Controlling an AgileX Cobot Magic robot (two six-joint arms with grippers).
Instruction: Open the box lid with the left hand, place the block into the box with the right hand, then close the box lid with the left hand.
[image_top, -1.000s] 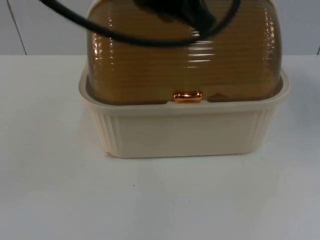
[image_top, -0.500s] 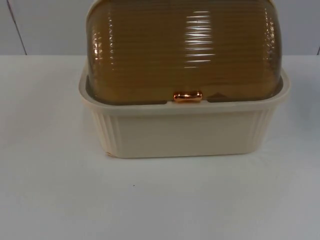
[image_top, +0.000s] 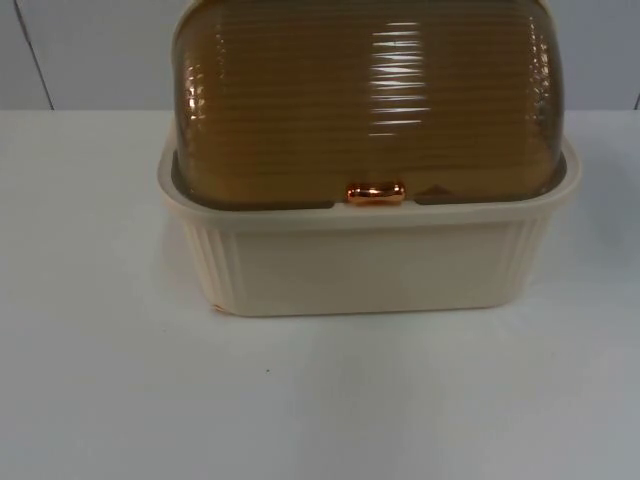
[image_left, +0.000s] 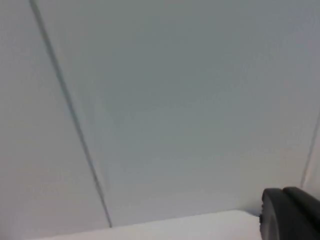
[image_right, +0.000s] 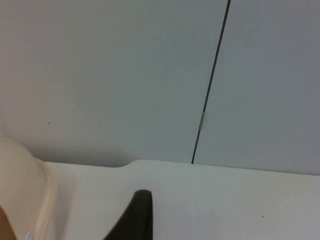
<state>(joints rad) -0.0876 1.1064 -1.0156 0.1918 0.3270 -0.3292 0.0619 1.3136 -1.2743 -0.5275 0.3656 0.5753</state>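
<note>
The box stands in the middle of the table in the top view. Its cream ribbed base carries an amber see-through domed lid, which is down on the rim. A small copper handle sits at the lid's front edge. My left gripper is raised and faces the grey partition wall, away from the box. My right gripper hovers over the table near the wall, with the box's cream rim just beside it.
White table spreads in front of the box and to both its sides. The grey partition wall closes off the far edge, with a dark panel seam running down it.
One second ago a black part of an arm crossed above the lid's top; it has since withdrawn from the top view. The box and its lid have not moved.
</note>
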